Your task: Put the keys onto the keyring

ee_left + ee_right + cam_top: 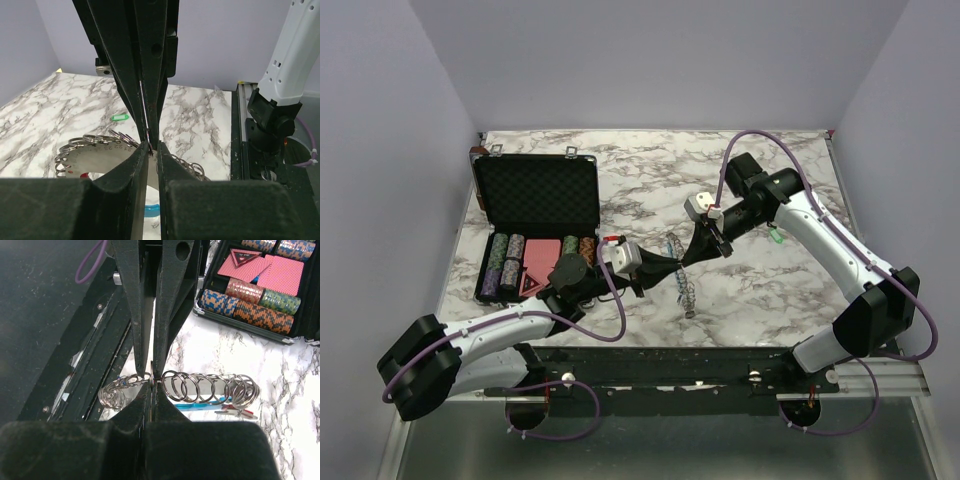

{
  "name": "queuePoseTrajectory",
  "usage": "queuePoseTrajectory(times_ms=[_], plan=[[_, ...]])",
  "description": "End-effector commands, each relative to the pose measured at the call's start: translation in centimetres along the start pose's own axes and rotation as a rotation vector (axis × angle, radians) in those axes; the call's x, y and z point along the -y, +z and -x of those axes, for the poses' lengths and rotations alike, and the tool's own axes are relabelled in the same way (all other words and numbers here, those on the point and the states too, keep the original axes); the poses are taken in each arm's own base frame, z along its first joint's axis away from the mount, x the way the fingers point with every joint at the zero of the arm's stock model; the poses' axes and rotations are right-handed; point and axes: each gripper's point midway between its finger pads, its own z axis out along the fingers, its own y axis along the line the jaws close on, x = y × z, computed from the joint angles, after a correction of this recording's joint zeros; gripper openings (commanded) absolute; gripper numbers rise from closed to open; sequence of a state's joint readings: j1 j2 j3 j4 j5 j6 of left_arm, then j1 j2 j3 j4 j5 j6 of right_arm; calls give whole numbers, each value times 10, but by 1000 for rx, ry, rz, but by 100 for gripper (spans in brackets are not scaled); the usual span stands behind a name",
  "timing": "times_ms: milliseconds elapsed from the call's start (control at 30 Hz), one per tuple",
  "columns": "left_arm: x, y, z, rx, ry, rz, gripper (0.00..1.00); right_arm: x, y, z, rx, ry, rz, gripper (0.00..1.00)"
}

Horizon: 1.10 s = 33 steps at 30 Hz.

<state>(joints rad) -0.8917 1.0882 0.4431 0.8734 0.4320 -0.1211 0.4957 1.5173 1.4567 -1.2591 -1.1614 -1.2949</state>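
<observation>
The keyring (684, 283) is a grey loop strung with several small split rings, held above the middle of the table. In the right wrist view its rings (210, 387) form a row, with the blue segment (197, 405) and a red-headed key (235, 413) below. My left gripper (672, 268) and right gripper (694, 256) meet on it tip to tip. In the left wrist view my gripper (151, 149) is shut on its thin edge beside the numbered grey plate (95, 154). My right gripper (151, 381) is shut on a ring. A green-headed key (775, 238) lies alone on the table; it also shows in the left wrist view (119, 117).
An open black foam-lined case (538, 195) stands at the left, with stacks of poker chips (505, 265) and red cards (280, 272) in its tray. The black rail (700, 365) runs along the near edge. The right arm's base (272, 117) stands beside it.
</observation>
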Motion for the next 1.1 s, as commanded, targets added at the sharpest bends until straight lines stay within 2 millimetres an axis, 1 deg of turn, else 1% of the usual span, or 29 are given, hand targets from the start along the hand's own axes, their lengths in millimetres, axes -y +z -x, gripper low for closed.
queuePoseTrajectory(times_ms=[0, 133, 400, 500, 567, 633, 767, 800, 867, 967, 1067], plan=[[1, 6, 13, 31, 13, -15, 18, -6, 2, 12, 63, 7, 20, 0], [-1, 7, 15, 35, 17, -7, 17, -6, 2, 11, 64, 10, 21, 0], [-5, 7, 11, 14, 10, 16, 15, -7, 2, 13, 69, 12, 21, 0], [-8, 7, 9, 4, 10, 29, 7, -7, 3, 12, 72, 19, 24, 0], [-10, 7, 11, 7, 11, 39, 0, -7, 3, 13, 73, 19, 23, 0], [-10, 6, 11, 11, 7, 48, 0, -7, 3, 12, 75, 25, 23, 0], [-18, 0, 11, 32, -19, 112, 0, -6, 4, 13, 83, 44, 19, 1], [-20, -2, 10, 34, -26, 128, 0, -6, 4, 13, 88, 58, 19, 4], [-22, -6, 9, 38, -36, 149, 0, -4, 5, 14, 94, 73, 14, 14], [-23, -11, 9, 55, -53, 167, 0, -3, 5, 15, 101, 87, 10, 24], [-19, -14, 8, 64, -55, 156, 0, -1, 3, 19, 104, 100, 2, 32]])
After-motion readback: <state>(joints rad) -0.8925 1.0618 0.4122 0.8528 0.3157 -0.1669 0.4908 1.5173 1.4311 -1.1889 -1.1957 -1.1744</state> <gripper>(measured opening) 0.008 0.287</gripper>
